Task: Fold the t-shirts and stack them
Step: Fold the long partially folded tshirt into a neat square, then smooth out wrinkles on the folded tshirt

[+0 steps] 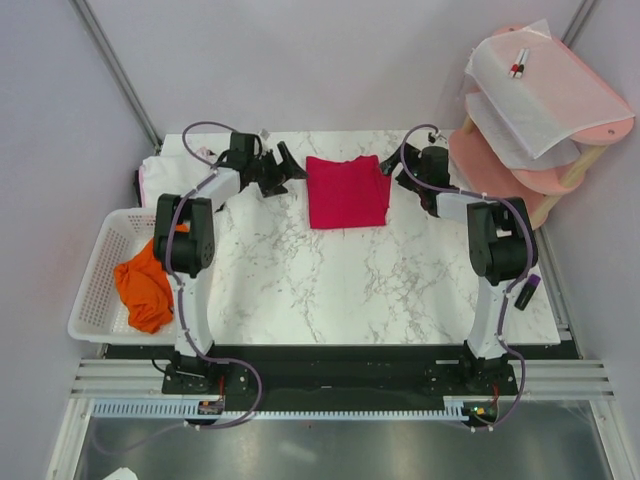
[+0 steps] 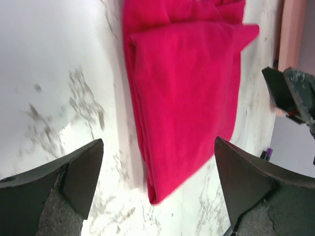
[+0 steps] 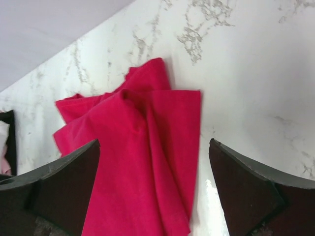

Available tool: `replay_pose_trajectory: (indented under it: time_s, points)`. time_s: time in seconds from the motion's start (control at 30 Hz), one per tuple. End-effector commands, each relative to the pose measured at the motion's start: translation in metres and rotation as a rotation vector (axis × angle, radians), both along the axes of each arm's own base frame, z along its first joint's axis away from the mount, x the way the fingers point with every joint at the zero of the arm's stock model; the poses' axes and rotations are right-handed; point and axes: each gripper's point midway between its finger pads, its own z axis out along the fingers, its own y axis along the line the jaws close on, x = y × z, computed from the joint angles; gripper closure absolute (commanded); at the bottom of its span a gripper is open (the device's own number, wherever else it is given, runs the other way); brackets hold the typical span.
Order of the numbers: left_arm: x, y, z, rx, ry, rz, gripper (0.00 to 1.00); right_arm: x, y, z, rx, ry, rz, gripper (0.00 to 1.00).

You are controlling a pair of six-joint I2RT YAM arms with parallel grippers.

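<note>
Crimson-red cloth t-shirt is lying folded into a near-square packet at the far centre of the white marble-patterned table. The left gripper is hovering just beside its left edge with fingers spread wide and nothing between them. The right gripper is flanking its right edge, likewise spread and not gripping anything.

The step in hand is judged to be finishing this fold. In the right wrist view the packet's end is showing loose pleats and one corner is poking out past the edge. In the left wrist view the layered edge nearest the fingers is lying even.

Procedure for doing it well:
- Work on the untidy end first, since the left edge is lying flat.
- Pinch all layers together, low and close to the marble, so that the top layer is not peeling away from the rest.
- Move both arms at matching pace, keeping the cloth taut but not stretched.

Containers:
- The white plastic mesh basket is sitting off the table's left edge and is holding the crumpled orange cloth t-shirt. All of the shirt is lying inside the basket.
- The white cloth t-shirt, so judged, is lying bunched at the far left corner, partly hidden by the left arm.
- The pink tiered shelf at the far right is carrying thin translucent white sheets.
</note>
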Motion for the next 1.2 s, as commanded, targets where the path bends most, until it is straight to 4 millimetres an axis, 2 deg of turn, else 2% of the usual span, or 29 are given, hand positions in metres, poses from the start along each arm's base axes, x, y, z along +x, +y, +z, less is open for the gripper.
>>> replay_pose_trajectory:
  time_s: [0.0,0.07,0.2,0.23,0.37,0.47,0.6,0.77,0.9,1.07,1.1,1.13,1.17]
  points:
    - [-0.019,-0.015,0.075,-0.082,-0.241,-0.044,0.00,-0.007,0.007,0.058,0.019,-0.140,0.036,0.02]
    - [-0.027,-0.018,0.068,-0.083,-0.221,-0.053,0.01,-0.011,0.010,0.045,0.019,-0.097,0.061,0.02]
    - [-0.045,-0.027,0.039,-0.066,-0.153,-0.066,0.02,-0.013,0.016,0.018,0.028,-0.032,0.089,0.02]
    - [-0.047,-0.028,0.033,-0.067,-0.137,-0.068,0.03,-0.012,0.017,0.008,0.028,-0.017,0.091,0.02]
    - [-0.059,-0.033,0.017,-0.066,-0.101,-0.085,0.04,-0.003,0.025,-0.008,0.033,0.000,0.123,0.03]
    - [-0.065,-0.034,0.010,-0.057,-0.091,-0.093,0.04,0.006,0.026,-0.009,0.038,-0.028,0.126,0.06]
    - [-0.067,-0.034,0.005,-0.054,-0.081,-0.102,0.05,0.021,0.034,-0.005,0.057,-0.056,0.142,0.16]
    - [-0.070,-0.034,-0.004,-0.051,-0.062,-0.113,0.06,0.035,0.039,0.008,0.077,-0.101,0.149,0.22]
    - [-0.071,-0.034,-0.015,-0.045,-0.042,-0.117,0.06,0.043,0.048,0.016,0.094,-0.121,0.163,0.42]
    - [-0.073,-0.034,-0.024,-0.044,-0.025,-0.123,0.07,0.054,0.061,0.016,0.107,-0.128,0.182,0.48]
    - [-0.073,-0.034,-0.025,-0.043,-0.022,-0.123,0.07,0.054,0.063,0.006,0.102,-0.105,0.183,0.49]
    - [-0.073,-0.034,-0.027,-0.042,-0.020,-0.123,0.07,0.059,0.066,0.012,0.099,-0.117,0.188,0.49]
    - [-0.071,-0.034,-0.027,-0.042,-0.021,-0.123,0.07,0.060,0.071,0.009,0.099,-0.109,0.194,0.49]
